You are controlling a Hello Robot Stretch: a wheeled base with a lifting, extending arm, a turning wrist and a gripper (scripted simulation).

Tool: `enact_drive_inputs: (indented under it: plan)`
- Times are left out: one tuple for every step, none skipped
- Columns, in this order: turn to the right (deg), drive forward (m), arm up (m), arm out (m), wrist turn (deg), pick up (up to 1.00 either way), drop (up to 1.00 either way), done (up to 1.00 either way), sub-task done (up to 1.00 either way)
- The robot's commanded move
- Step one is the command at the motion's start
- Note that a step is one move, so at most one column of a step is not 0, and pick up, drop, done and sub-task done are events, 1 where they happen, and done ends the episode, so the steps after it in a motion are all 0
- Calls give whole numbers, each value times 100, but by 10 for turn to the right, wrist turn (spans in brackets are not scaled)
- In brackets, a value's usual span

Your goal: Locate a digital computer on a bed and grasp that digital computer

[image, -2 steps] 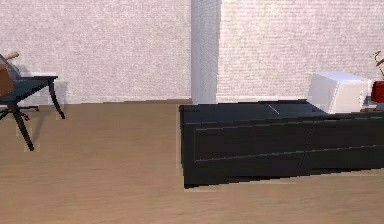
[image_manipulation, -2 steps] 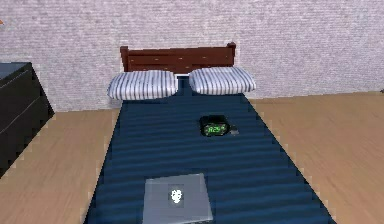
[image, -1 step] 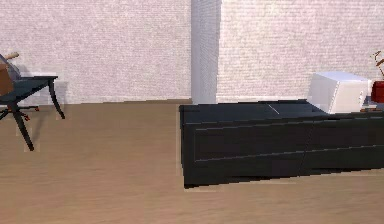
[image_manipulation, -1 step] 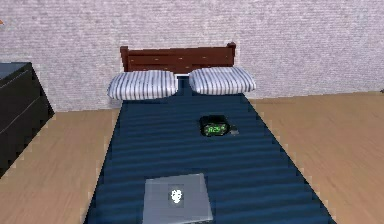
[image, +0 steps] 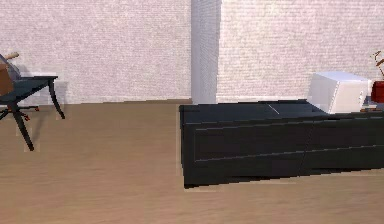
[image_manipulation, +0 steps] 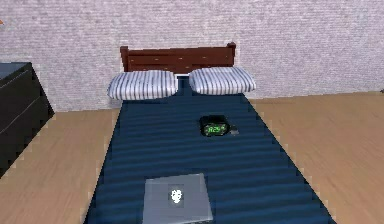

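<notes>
A grey closed laptop (image_manipulation: pixel 177 199) lies flat on the dark blue bed (image_manipulation: pixel 150 140), near its foot at the arm side view's bottom, slightly left of the middle. A pale mark sits in the middle of its lid. Farther up the bed lies a small black clock with a green display (image_manipulation: pixel 214 126). Two striped pillows (image_manipulation: pixel 143 85) (image_manipulation: pixel 219 81) rest against a dark wooden headboard (image_manipulation: pixel 178 56).
A black dresser (image: pixel 280 140) stands in the forward view's right, bearing a white box (image: pixel 338 92) and a red item (image: pixel 378 92). A dark table (image: pixel 25 98) is at the forward view's left. A black cabinet (image_manipulation: pixel 20 110) flanks the bed. Wood floor lies on both sides.
</notes>
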Motion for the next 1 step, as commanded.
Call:
enact_drive_inputs:
  plan:
    - [0,0,0,18,0,0,0,0,0]
